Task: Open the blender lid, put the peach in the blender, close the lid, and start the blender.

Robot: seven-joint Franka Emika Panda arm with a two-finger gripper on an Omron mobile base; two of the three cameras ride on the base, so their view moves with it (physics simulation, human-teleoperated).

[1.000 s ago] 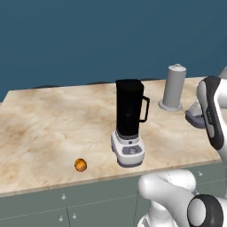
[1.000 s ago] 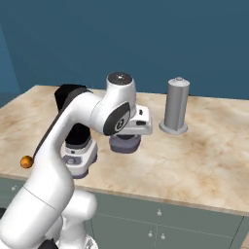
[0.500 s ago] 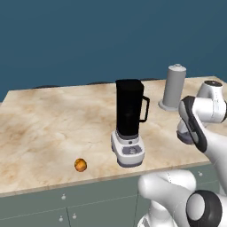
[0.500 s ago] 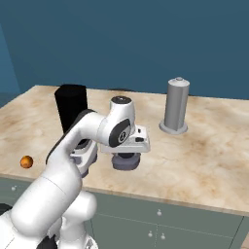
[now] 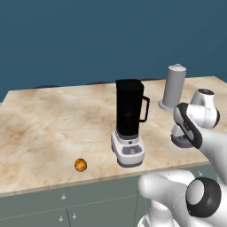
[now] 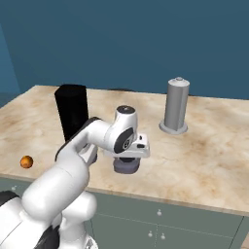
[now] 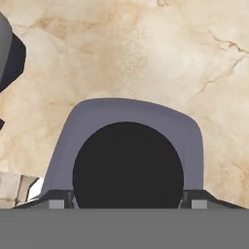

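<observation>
The blender (image 5: 129,113) stands mid-counter, a black jar with its top uncovered on a white-grey base; in the right base view its jar (image 6: 72,113) rises behind my arm. To its right, low over the marble, my gripper (image 6: 128,156) is shut on the blender lid (image 6: 126,166). In the hand view the lid's grey cap (image 7: 131,114) lies below the hand, and the fingertips (image 7: 55,198) flank its black knob. The lid (image 5: 181,141) sits at or just above the counter. The peach (image 5: 80,165) lies near the front edge, left of the blender, also in the right base view (image 6: 26,162).
A plain grey cylinder (image 5: 174,86) on a round foot stands at the back right of the counter (image 5: 53,119), behind the lid's spot. The counter's front edge runs close to the peach and the lid. Cabinet fronts lie below.
My arm has swung down and toward the counter's front with the lid, from beside the cylinder to low over the marble right of the blender. Blender and peach have not moved.
</observation>
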